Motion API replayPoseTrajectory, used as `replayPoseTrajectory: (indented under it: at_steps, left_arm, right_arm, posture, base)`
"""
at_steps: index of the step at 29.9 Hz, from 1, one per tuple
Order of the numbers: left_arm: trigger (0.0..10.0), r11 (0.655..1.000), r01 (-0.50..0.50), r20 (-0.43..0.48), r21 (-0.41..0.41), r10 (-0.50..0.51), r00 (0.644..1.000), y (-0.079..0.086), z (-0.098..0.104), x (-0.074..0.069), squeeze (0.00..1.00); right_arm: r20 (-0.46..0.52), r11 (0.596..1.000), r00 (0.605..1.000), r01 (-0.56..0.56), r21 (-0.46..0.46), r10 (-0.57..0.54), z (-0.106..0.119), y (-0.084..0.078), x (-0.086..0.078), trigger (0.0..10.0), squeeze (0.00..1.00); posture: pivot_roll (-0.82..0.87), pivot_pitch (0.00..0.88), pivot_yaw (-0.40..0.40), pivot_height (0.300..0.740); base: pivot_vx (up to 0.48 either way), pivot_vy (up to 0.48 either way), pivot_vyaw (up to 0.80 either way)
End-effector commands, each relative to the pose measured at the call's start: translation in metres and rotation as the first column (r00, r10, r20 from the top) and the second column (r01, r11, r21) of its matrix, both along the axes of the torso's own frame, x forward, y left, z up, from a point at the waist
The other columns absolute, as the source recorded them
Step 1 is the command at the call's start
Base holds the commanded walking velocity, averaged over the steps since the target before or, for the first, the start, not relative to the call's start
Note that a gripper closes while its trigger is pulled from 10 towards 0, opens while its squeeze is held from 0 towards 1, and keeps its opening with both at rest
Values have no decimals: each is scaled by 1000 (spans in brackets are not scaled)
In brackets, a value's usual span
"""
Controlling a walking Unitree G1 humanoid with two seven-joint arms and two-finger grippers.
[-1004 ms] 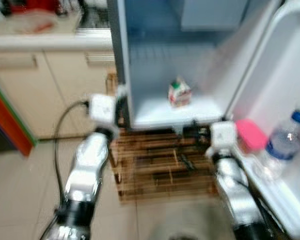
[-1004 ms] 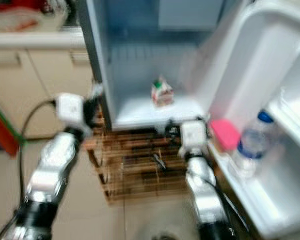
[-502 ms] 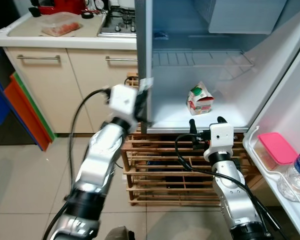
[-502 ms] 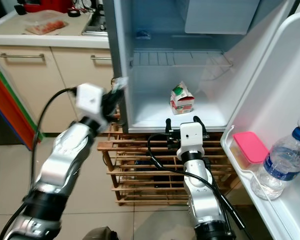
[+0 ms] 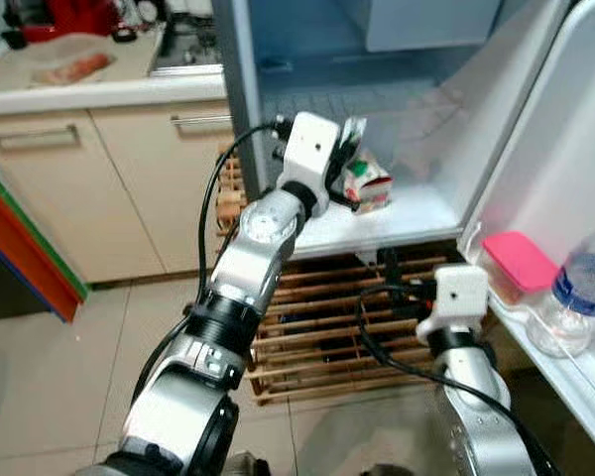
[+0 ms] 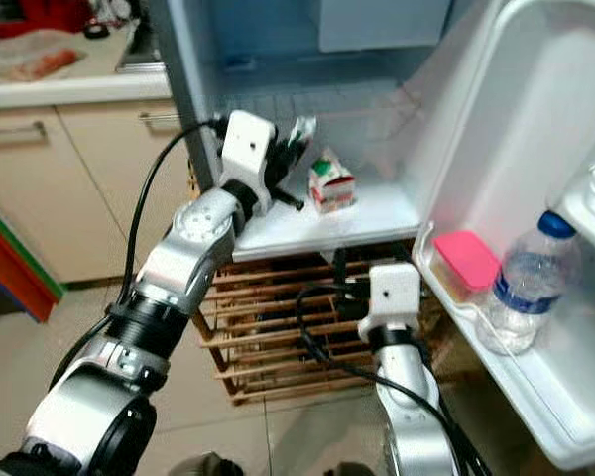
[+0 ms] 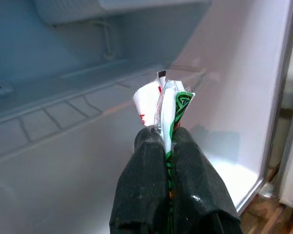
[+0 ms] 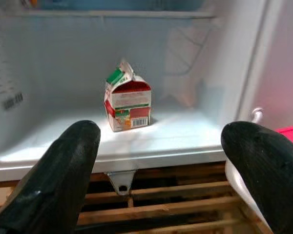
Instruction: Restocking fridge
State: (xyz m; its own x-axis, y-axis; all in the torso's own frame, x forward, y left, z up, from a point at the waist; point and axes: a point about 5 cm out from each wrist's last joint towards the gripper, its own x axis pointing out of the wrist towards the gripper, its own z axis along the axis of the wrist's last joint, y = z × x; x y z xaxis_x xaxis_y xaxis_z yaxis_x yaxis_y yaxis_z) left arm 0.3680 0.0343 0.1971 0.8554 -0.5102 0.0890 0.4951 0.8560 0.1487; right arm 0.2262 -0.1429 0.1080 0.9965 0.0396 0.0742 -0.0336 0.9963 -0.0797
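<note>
- One carton (image 8: 127, 102) already stands on the fridge shelf (image 5: 407, 220), and the door rack (image 6: 535, 382) holds a pink box (image 6: 466, 260) and a water bottle (image 6: 521, 288), so the restocking looks partly done.
- The left gripper (image 7: 164, 139) is pressed together on a small white, green and red packet (image 7: 163, 105), pinched by its folded top and held up inside the fridge, just beside the carton.
- The packet is not yet set down; placing it on the shelf and letting go is what seems left for this item.
- The right gripper (image 8: 158, 165) waits low before the shelf edge, fingers spread wide and holding nothing, above the wooden rack (image 5: 317, 327).
- Half a second ago the left arm was at the fridge's outer edge; now it reaches into the compartment with the packet.
</note>
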Motion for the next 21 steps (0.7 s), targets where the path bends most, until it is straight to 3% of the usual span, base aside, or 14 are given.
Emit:
replayPoseTrajectory:
  at_steps: [1, 3, 6, 15, 21]
  left_arm:
    - [10000, 999, -13, 7, 44, 13, 1000, 4, -6, 4, 0]
    - [10000, 997, -10, 1, 81, 10, 1000, 7, -15, 7, 0]
    - [10000, 994, -30, 14, 101, 29, 999, 11, -17, 10, 0]
    - [10000, 989, -26, 133, 145, 6, 991, 9, -15, 11, 0]
    - [10000, 977, -60, 256, 204, 6, 967, 10, 1, 16, 0]
  right_arm:
    - [-17, 1000, 1000, -7, 16, 7, 4, 2, -9, 10000, 43]
    - [-50, 1000, 999, 9, 29, -8, 7, -1, -28, 10000, 31]
    - [-60, 1000, 998, -4, 18, 5, 12, -1, -42, 10000, 35]
    - [77, 986, 983, -163, -20, 164, 67, 15, -42, 10000, 24]
    - [61, 982, 981, -184, -40, 186, 74, 14, -51, 10000, 27]
  posture:
    - [-262, 150, 94, 717]
    - [-290, 183, 101, 717]
    - [-298, 212, 97, 717]
    - [-363, 292, 58, 717]
    - [-379, 325, 49, 717]
  base:
    - [0, 0, 0]
    - [0, 0, 0]
    - [0, 0, 0]
    - [0, 0, 0]
    - [0, 0, 0]
